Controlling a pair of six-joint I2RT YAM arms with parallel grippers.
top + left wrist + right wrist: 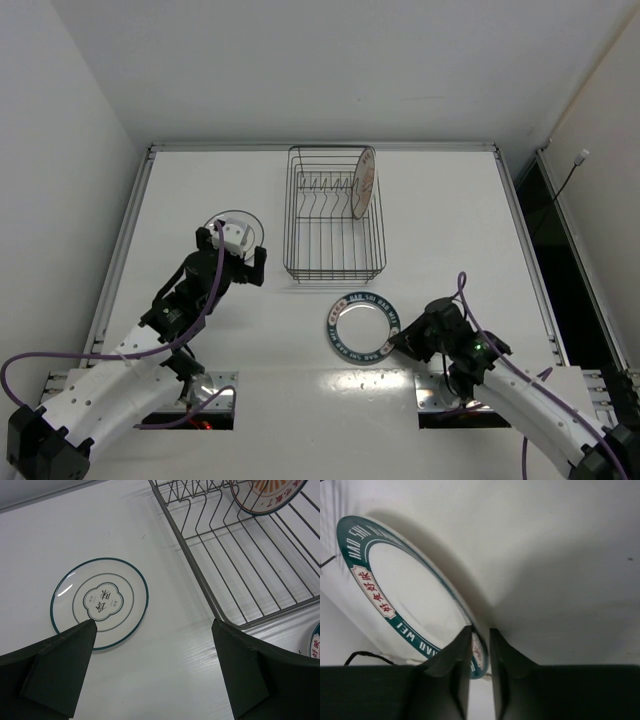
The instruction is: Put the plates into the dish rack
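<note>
R gripper [480, 632] low, clamps lettered plate [405, 590] rim, L gripper [154, 625] spread above pale plate [100, 600]

Top camera looks down over the table [440, 200] from behind; wrist cameras sit close (both catch the lettered plate [410, 595]).

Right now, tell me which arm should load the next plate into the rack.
Right. The right gripper is closed on the rim of the blue-lettered plate, which lies just in front of the dish rack. The left gripper is open above the pale plate, gripping nothing.
</note>
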